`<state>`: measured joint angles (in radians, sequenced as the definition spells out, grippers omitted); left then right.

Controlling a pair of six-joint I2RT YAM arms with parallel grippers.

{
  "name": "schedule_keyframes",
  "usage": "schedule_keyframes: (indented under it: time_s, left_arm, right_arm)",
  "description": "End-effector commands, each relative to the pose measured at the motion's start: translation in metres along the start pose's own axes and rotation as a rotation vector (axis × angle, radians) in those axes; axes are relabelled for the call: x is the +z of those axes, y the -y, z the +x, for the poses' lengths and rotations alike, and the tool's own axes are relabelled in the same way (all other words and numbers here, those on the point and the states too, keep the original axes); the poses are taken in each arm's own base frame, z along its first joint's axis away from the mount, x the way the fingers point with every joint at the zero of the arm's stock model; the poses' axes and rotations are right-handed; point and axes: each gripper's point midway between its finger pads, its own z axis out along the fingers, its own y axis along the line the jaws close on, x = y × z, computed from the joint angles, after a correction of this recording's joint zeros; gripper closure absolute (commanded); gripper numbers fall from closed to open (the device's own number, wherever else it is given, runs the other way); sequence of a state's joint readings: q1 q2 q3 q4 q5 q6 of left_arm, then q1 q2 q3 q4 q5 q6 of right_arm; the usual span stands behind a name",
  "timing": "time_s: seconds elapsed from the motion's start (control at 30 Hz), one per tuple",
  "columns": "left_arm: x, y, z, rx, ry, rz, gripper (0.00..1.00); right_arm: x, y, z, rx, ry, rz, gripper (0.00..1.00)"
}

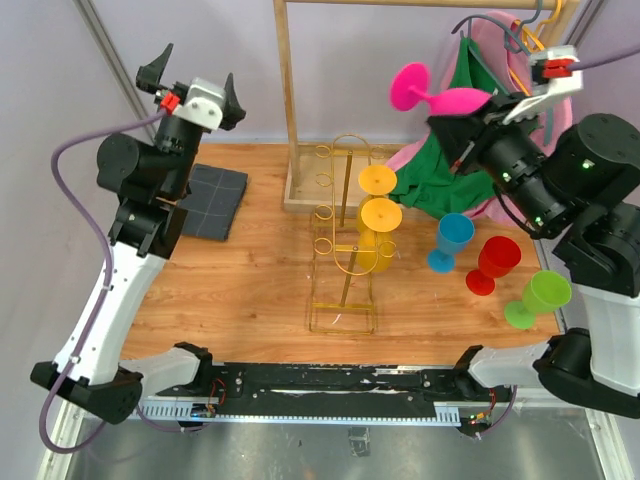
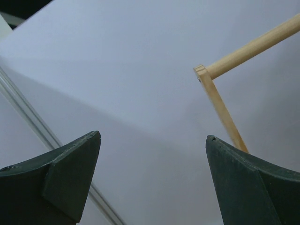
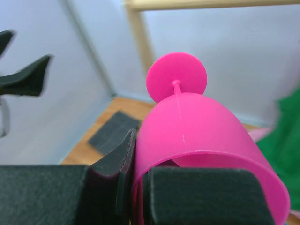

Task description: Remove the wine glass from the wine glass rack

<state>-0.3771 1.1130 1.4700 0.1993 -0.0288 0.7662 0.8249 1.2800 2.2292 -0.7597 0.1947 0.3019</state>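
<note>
A pink wine glass [image 1: 440, 95] [image 3: 197, 136] hangs in the air at the back right, lying sideways with its foot pointing left. My right gripper [image 1: 484, 106] [image 3: 143, 164] is shut on the wall of its bowl, one finger outside and one inside the rim. The gold wire wine glass rack [image 1: 340, 270] stands at the middle of the table, well below and left of the pink glass. Two yellow wine glasses [image 1: 380, 215] sit on its right side. My left gripper [image 1: 195, 85] [image 2: 152, 140] is raised at the far left, open and with nothing in it.
A blue glass [image 1: 452, 240], a red glass [image 1: 495, 262] and a green glass [image 1: 538, 297] stand on the table at the right. Green and pink clothes [image 1: 450, 170] hang from a wooden clothes rail [image 1: 290, 100] at the back. A black mat [image 1: 215, 198] lies at the left.
</note>
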Motion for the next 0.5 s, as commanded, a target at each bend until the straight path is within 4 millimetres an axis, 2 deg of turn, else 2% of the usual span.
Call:
schedule_keyframes:
  time_s: [0.0, 0.07, 0.1, 0.23, 0.33, 0.47]
  left_arm:
    - [0.014, -0.002, 0.009, -0.317, -0.068, -0.088, 0.01]
    - [0.026, 0.012, 0.031, -0.381, -0.138, -0.065, 0.01]
    - [0.028, 0.01, 0.036, -0.412, -0.161, -0.067, 0.01]
    - [0.042, 0.027, 0.086, -0.527, -0.309, -0.046, 0.01]
    - [0.039, 0.042, 0.111, -0.536, -0.379, -0.011, 0.01]
    - [0.029, 0.059, 0.127, -0.528, -0.431, 0.032, 0.01]
  right_arm:
    - [-0.056, 0.086, -0.035, -0.112, 0.123, 0.43, 0.99]
    - [-0.081, 0.109, -0.025, -0.114, 0.1, 0.547, 0.99]
    - [-0.091, 0.117, -0.017, -0.109, 0.08, 0.583, 0.99]
    - [-0.114, 0.136, 0.032, -0.1, -0.067, 0.662, 0.99]
    - [-0.121, 0.14, 0.075, -0.09, -0.217, 0.681, 0.99]
    - [-0.125, 0.137, 0.128, -0.02, -0.373, 0.677, 0.99]
